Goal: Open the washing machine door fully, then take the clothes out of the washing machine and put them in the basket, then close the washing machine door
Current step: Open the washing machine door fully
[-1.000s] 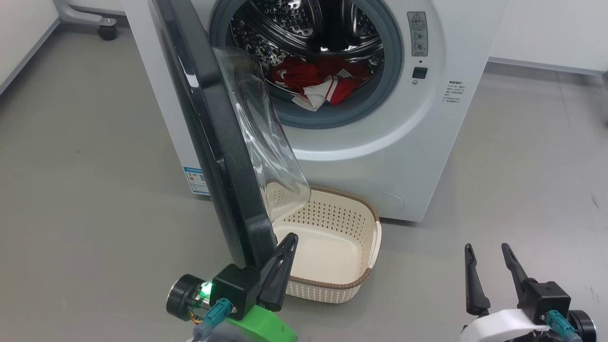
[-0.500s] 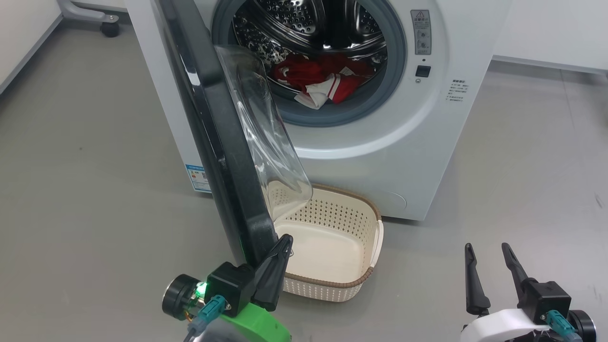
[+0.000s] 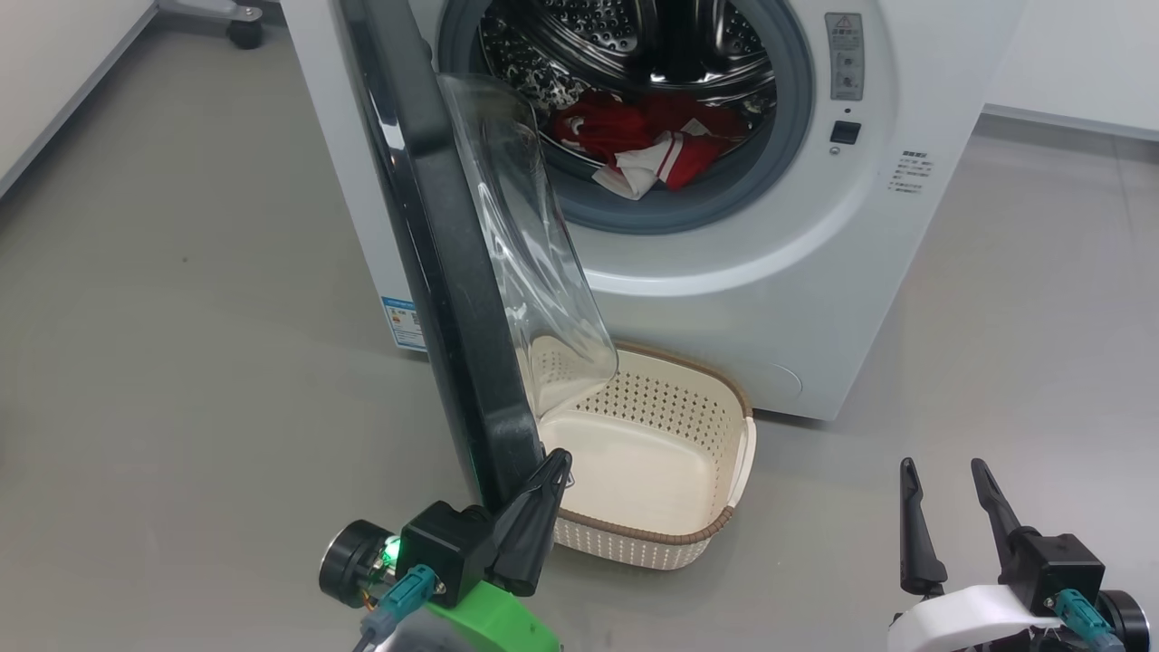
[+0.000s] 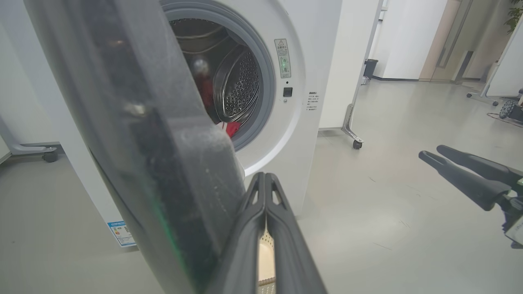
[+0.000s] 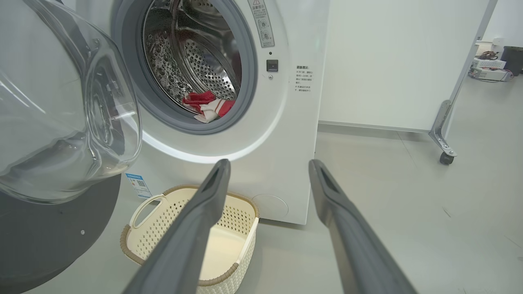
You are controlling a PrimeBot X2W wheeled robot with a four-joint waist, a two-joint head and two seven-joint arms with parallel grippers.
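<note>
Basket (image 5: 153, 237) handle, right wrist view

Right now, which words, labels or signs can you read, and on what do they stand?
Nothing reads clearly.
Grey label with a warning triangle, washing machine front: words too small.
Printed lines right of it: too small.
Blue label, lower front: blurred.

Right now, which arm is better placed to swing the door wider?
Probably the left: the left gripper, shut, sits at the lower edge of the washing machine door. The right gripper hangs open, apart, past the basket.
</note>
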